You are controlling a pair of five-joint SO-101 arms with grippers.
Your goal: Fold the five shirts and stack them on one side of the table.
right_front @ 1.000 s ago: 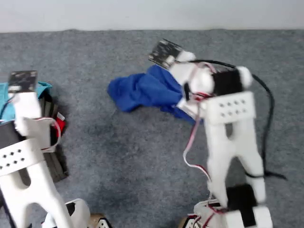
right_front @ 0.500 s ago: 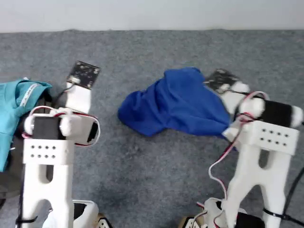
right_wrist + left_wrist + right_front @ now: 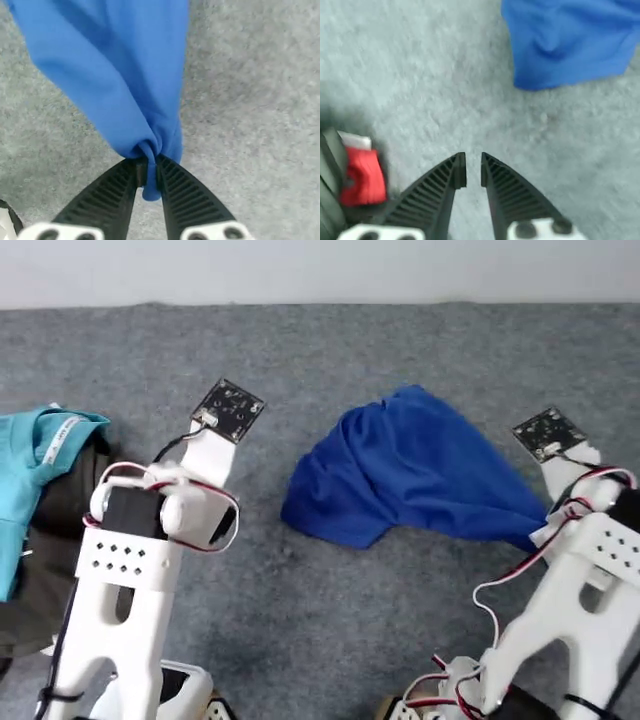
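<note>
Cloth fills the right gripper [image 3: 148,169], its jaws clamped on a bunched corner of the blue shirt [image 3: 115,75], while the rest of the garment trails away from the claw across the grey table [image 3: 250,100]. From above, the shirt lies crumpled and unfolded just toward 3 o'clock of the table's centre, drawn to a point at its 4 o'clock end where the claw holds it and swelling into a rounded heap toward 8 o'clock. It looks light, limp and soft, likely to sag, drag and lose any shape when lifted. A hem corner or shoulder seam seems the best hold, with a second claw on the opposite corner to pull it flat. The right arm rises from the 5 o'clock edge and leans toward 1, its wrist tipped down over the shirt's pointed end. The left arm stands at 7 o'clock with its forearm angled toward 1 o'clock. The left gripper [image 3: 473,170] hangs over bare table with its jaws barely parted and nothing between them, and the shirt's rounded end lies ahead of it, apart. At the 9 o'clock edge a teal shirt [image 3: 40,455] rests on darker garments [image 3: 50,580].
</note>
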